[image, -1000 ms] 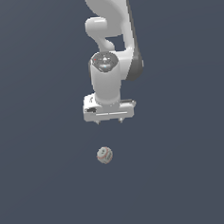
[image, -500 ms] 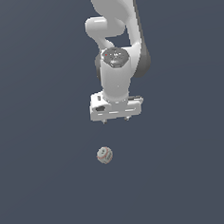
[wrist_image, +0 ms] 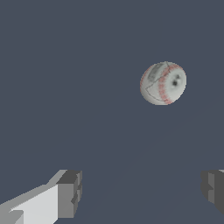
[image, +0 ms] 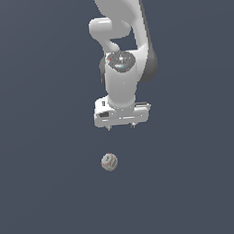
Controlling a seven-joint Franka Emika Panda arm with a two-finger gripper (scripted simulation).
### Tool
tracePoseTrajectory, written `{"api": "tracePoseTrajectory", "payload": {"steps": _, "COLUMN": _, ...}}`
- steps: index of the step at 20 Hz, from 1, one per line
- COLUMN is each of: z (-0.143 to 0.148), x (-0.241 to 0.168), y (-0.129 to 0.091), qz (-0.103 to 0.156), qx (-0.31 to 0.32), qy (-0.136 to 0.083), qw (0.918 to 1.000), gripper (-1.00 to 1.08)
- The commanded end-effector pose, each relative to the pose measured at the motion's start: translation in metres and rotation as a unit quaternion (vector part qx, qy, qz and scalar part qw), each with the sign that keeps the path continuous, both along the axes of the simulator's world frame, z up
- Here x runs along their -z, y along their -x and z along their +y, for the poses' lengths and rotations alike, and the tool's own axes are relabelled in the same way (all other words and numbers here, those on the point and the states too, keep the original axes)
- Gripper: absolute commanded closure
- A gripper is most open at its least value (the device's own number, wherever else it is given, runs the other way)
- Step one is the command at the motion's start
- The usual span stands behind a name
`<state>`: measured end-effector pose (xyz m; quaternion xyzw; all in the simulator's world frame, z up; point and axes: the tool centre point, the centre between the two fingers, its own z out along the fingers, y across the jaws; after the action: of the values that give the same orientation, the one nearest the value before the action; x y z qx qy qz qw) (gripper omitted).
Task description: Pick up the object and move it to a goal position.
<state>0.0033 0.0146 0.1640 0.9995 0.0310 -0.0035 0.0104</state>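
1. One ball is your landmark: small, off-white/grey, with red stitching and a faint greenish patch, lying alone on the plain dark grey floor.
2. You see it in the wrist view too, with red seams, a dark dot and a grey-green patch on its surface.
3. The gripper hangs clear of the ball, further up in the exterior view and slightly toward that view's right. It does not touch the ball; bare floor shows between them.
4. The claw is wide apart and holds nothing. In the wrist view one finger sits at one side of the frame and the other finger at the opposite edge, with a broad gap between them.
5. The ball is not between the fingers. In the wrist view it sits ahead of the fingertips, closer to the line of the finger cut off by the frame edge than to the other one.
6. The white arm rises from the gripper body toward the upper edge of the exterior view, well apart from the ball.
7. In the exterior view you only see two short dark finger stubs under the white gripper body; their spacing is hard to read there.
8. The ball is much smaller than the gripper body.
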Motion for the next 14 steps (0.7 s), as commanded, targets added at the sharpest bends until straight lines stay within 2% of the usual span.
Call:
{"api": "tracePoseTrajectory", "payload": {"steps": 1, "z": -0.002, "x": 0.002, "y": -0.004, "qz": 0.0, "qx": 0.017, "qy": -0.001, "qw": 0.9999, "gripper": -0.92}}
{"api": "tracePoseTrajectory", "payload": {"steps": 8, "z": -0.013, "x": 0.012, "y": -0.023, "qz": -0.001, "qx": 0.094, "qy": -0.005, "qw": 0.9956, "gripper": -0.92}}
{"api": "tracePoseTrajectory", "payload": {"steps": 14, "z": -0.027, "x": 0.025, "y": -0.046, "qz": -0.002, "qx": 0.188, "qy": -0.008, "qw": 0.9821, "gripper": -0.92}}
